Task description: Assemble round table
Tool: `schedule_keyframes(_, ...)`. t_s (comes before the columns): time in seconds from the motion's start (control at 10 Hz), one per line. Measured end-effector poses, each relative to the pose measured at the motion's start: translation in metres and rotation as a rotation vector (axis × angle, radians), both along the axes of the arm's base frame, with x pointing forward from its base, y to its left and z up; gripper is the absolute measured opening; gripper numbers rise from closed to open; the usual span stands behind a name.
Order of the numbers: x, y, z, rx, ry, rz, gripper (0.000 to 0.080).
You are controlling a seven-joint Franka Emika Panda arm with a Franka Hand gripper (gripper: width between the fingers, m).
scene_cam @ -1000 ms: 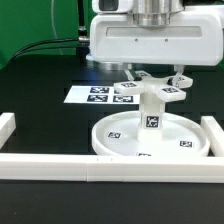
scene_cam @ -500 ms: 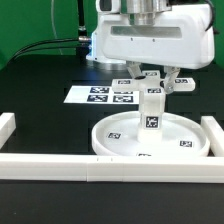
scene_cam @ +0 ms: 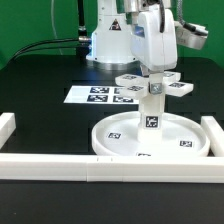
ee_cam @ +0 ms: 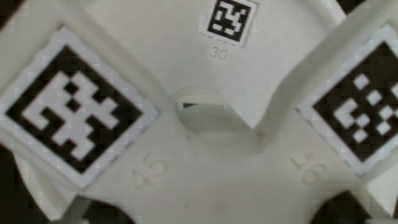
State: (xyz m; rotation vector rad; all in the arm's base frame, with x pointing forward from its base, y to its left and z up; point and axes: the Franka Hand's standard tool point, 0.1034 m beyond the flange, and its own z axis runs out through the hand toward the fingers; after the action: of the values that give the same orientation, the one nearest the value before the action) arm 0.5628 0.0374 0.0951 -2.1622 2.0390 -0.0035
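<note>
The jaws are hard to make out here: in the exterior view the gripper (scene_cam: 150, 76) comes straight down onto the middle of the cross-shaped foot (scene_cam: 152, 86), and its fingertips are lost against the white plastic, but they're pinching the foot's centre. The wrist view is a close-up of the foot (ee_cam: 214, 140) with tagged arms fanning out and a small notch at the centre, dark fingertips visible at the bottom left and right.

The foot sits on top of the short square-sided leg (scene_cam: 151, 112), arms sticking out level to both sides, each with a black-and-white tag on it. The leg stands upright in the hub of the big rimmed disc (scene_cam: 152, 138), with a tag facing the camera. The disc lies flat on the black table (scene_cam: 40, 95), toward the exterior view's right, a few tags on its floor.

Just beyond the disc, on the far side, the marker board (scene_cam: 100, 95) lies flat. White border rails (scene_cam: 60, 165) run along the near edge and up both sides, the right one close beside the disc.
</note>
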Motion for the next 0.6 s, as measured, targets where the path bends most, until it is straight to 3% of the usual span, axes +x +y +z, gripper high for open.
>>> schedule_keyframes(0.2, 0.0, 0.0, 0.0, 0.027, 0.018, -0.178, 0.0449)
schedule_keyframes(0.3, 0.0, 0.0, 0.0, 0.026, 0.018, -0.171, 0.0551)
schedule_keyframes(0.4, 0.0, 0.0, 0.0, 0.025, 0.017, -0.16, 0.0551)
schedule_keyframes(0.5, -0.001, 0.001, 0.006, 0.032, 0.021, -0.13, 0.063)
schedule_keyframes(0.6, 0.0, 0.005, 0.018, 0.047, 0.022, -0.12, 0.063)
